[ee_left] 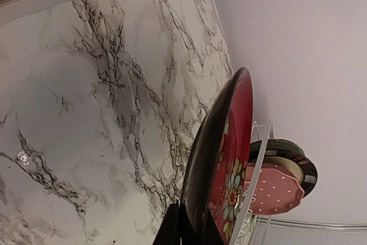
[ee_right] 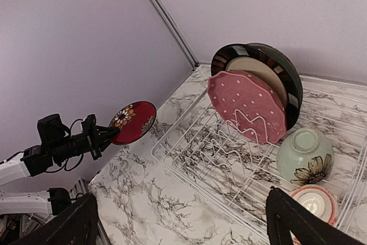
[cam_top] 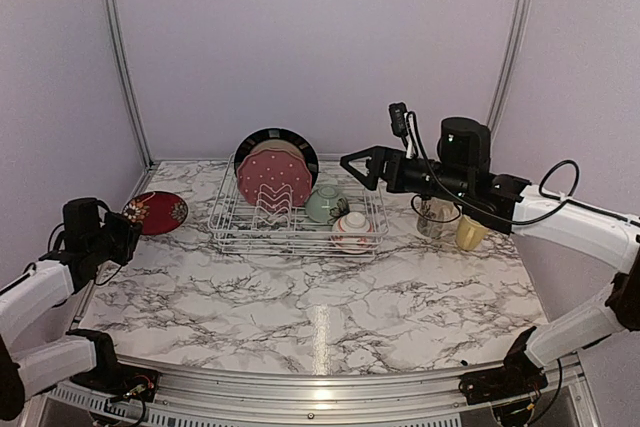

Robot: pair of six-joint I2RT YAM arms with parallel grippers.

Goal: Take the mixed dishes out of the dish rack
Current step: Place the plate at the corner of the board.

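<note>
While outside the dish rack (cam_top: 238,228), dark-red plate (cam_top: 157,212) in left claw (cam_top: 133,226).

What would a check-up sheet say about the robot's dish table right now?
Surface: marble table, shiny.
Job's things: dish rack holds black-rimmed plate, pink dotted plate, green flowered bowl and red-white bowl; pale mug and yellow mug stand on the table to its right.
Clutter: nothing seen.
Claws: left claw shut on small dark-red plate, outside the rack; right claw open, holding nothing.
Cables: black cable loops along the right arm.
Surroundings: pale purple walls, metal frame posts.
</note>
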